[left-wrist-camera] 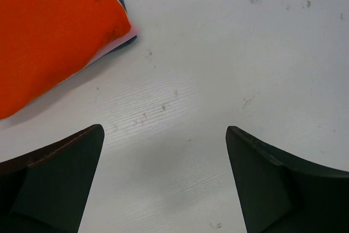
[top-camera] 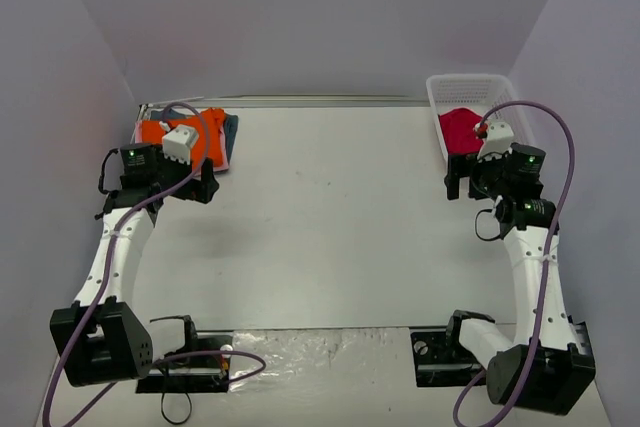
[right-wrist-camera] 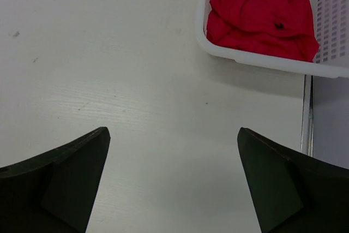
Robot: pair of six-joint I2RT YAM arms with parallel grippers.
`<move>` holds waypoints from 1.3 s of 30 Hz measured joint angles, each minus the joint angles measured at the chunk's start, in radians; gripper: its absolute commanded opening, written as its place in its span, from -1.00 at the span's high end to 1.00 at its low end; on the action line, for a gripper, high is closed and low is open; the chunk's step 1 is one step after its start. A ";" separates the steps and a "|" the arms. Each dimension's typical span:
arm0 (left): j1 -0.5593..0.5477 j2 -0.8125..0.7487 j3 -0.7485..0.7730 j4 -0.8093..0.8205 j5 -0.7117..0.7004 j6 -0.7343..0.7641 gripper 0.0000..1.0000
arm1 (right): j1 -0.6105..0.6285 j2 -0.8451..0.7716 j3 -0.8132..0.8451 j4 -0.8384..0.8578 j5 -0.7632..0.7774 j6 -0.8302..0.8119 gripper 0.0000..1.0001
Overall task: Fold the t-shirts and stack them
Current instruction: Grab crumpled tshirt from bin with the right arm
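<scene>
step looks like fetch: crimson t-shirt (right-wrist-camera: 262, 9) sits crumpled in the white mesh basket (right-wrist-camera: 256, 58), upper right, bunched along the basket's length, no readable collar direction. folded stack upper left, orange t-shirt (left-wrist-camera: 49, 31) on top. left gripper (left-wrist-camera: 163, 135) and right gripper (right-wrist-camera: 173, 135) both wide, empty. next, probably: right reaches in and pinches cloth.

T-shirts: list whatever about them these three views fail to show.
Folded stack, top view: the left arm covers its middle; layer count unreadable.
Orange shirt, left wrist view: cut off by the left and top edges; only slivers of layers beneath show.
Red shirt, right wrist view: cut by the top edge; anything under it in the basket is hidden.
</scene>
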 measured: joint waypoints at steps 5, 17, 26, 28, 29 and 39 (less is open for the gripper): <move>0.000 -0.013 0.000 0.000 0.026 0.002 -0.89 | -0.002 -0.064 -0.098 0.005 0.007 -0.057 -1.00; 0.064 0.018 0.002 -0.027 0.068 -0.014 -0.89 | 0.010 0.095 -0.007 0.113 0.192 -0.144 -1.00; 0.087 -0.010 -0.008 -0.010 0.068 -0.048 -0.89 | 0.140 0.505 0.284 0.301 0.475 -0.124 -1.00; 0.100 -0.039 -0.028 0.007 0.073 -0.048 -0.89 | 0.179 0.642 0.373 0.309 0.549 -0.124 -1.00; 0.107 -0.054 -0.039 0.012 0.075 -0.047 -0.89 | 0.190 0.704 0.415 0.314 0.575 -0.124 -1.00; 0.144 -0.092 -0.060 0.016 0.094 -0.032 -0.89 | 0.116 1.161 0.861 0.216 0.650 -0.080 -0.98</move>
